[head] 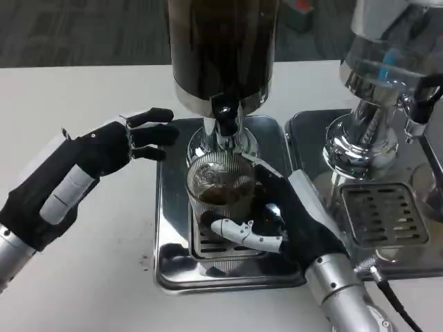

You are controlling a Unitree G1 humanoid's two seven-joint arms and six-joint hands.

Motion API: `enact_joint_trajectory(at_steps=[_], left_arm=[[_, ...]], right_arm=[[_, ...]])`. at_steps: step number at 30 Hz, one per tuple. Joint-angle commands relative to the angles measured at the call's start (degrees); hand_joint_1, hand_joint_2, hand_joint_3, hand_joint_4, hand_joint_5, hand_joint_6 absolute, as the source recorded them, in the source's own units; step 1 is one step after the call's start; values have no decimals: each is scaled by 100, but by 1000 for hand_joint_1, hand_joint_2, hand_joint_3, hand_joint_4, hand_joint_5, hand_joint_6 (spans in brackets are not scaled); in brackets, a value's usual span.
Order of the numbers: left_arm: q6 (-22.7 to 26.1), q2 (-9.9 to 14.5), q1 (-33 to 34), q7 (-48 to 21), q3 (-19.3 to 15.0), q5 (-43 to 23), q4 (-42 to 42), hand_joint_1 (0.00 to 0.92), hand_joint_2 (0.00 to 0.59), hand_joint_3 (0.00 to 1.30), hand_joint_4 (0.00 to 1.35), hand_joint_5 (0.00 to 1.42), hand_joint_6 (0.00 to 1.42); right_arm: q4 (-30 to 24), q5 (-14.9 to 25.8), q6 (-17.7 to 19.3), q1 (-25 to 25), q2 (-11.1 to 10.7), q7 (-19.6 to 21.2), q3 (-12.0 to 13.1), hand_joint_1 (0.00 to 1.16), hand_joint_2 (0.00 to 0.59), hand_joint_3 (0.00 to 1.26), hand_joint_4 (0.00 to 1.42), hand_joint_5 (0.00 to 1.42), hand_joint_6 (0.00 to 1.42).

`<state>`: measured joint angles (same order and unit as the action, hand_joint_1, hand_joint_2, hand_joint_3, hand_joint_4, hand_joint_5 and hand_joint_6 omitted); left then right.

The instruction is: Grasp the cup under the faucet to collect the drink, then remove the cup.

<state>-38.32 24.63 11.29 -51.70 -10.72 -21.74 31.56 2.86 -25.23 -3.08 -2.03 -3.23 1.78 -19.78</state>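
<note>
A clear ribbed cup [220, 181] of brown drink stands on a silver tray [173, 228], on a white table [90, 277].

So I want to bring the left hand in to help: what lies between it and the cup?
Head view: between the left hand and the cup lies only a bare strip of the steel drip tray; the right hand grips the cup.

one camera, the head view, is mounted high on the robot and looks steeply down and forward at the white table [90, 90]. it sits close to the work area: the drink dispenser [223, 48] at upper centre is cut off by the top edge, and both forearms enter from the lower corners. dark floor shows along the upper left.
</note>
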Motion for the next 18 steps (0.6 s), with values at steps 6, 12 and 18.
enact_joint_trajectory(at_steps=[6, 12, 18], left_arm=[[73, 74, -111, 77, -42, 92, -53, 0, 89, 251, 311, 243, 326], [48, 92, -144, 109, -25, 126, -73, 0, 90, 251, 325, 252, 327], [39, 105, -153, 125, -37, 161, -84, 0, 91, 251, 328, 254, 342]], right_arm=[[325, -132, 187, 85, 64, 286, -219, 729, 205, 287, 300, 412, 476], [473, -310, 516, 207, 154, 867, -288, 746, 210, 374, 422, 547, 687], [519, -507, 690, 293, 194, 1341, -330, 743, 217, 454, 525, 659, 839]])
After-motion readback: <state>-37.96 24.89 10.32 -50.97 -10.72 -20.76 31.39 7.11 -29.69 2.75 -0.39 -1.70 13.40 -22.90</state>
